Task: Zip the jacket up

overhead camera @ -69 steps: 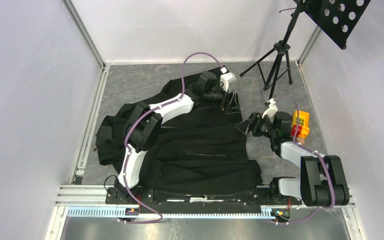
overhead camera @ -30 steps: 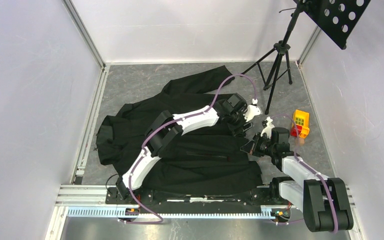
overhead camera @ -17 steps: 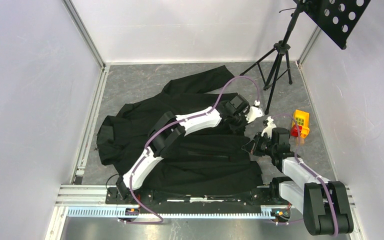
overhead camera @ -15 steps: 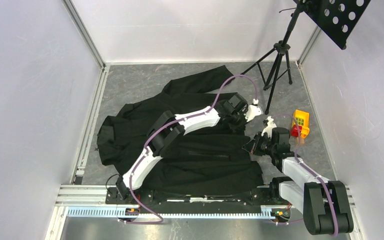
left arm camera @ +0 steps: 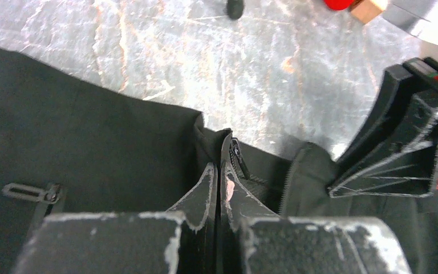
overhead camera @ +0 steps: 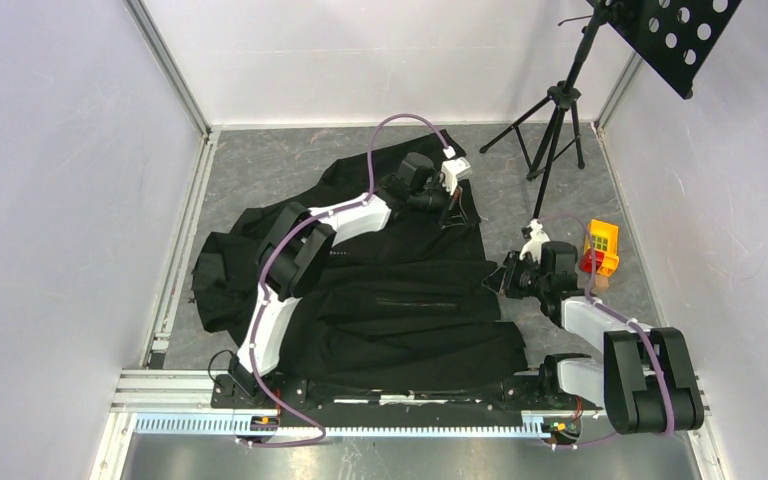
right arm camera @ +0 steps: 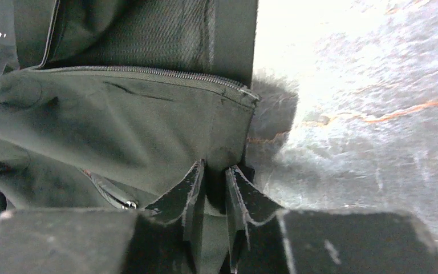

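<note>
A large black long-sleeved fabric jacket (overhead camera: 400,310) lies spread flat across the grey marbled floor (overhead camera: 290,170), covering most of the space in front of the two arm bases. One sleeve reaches toward the far wall and the bunched collar end lies at the left.

The left arm stretches over the jacket to its far right corner. There the left gripper (left arm camera: 219,171) is pressed closed on the garment's front edge. Its two scuffed black fingers (left arm camera: 202,191) meet with a strip of fabric and a small metal zip slider (left arm camera: 236,157) between and just above their tips. A horizontal pocket zip pull (left arm camera: 31,192) lies flat on the cloth to the left of them.

The right gripper (right arm camera: 214,171) sits at the jacket's right edge, nearer the bases. Its jaws stand only narrowly apart, with the hem corner tucked into the gap. From the wrist view I cannot tell whether they are pinching the cloth or merely standing around it. A line of zip teeth (right arm camera: 148,72) runs across the fabric above them.

A yellow plastic block (overhead camera: 601,243) rests on the floor just right of the right wrist. A black tripod stand (overhead camera: 557,115) occupies the far right corner.
</note>
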Controlling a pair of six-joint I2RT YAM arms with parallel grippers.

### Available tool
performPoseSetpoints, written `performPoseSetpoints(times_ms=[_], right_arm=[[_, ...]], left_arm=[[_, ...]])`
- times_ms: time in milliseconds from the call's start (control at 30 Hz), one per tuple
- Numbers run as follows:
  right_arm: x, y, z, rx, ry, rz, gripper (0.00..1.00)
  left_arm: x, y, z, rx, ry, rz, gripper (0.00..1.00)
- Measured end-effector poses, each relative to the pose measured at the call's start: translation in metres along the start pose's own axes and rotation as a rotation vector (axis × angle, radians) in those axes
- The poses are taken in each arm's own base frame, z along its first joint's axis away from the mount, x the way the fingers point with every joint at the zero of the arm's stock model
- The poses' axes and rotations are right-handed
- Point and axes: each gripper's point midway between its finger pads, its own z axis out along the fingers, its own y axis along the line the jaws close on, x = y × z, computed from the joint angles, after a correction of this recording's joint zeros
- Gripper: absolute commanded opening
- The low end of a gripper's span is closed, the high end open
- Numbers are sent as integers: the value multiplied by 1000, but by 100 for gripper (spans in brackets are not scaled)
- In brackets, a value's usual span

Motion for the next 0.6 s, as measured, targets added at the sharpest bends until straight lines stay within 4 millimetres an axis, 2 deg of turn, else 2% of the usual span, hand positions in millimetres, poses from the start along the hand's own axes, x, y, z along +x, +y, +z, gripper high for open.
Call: performPoseSetpoints(times_ms=[133,333,467,600], right_arm=[[-15,1,0,16,-16,-29,43],[-49,8,-3,-13,-91,-26,64],[-69,7,-7,-26,-148,-23,65],[-75,2,-6,-42,-188,-8,64]], left_arm=[[-8,-10,1,47,-30,-25,2],[-6,-24,5,97,-31,-34,2],[-4,-28,4,119,-27,-45,2],[-7,-26,0,141,-35,-61,2]])
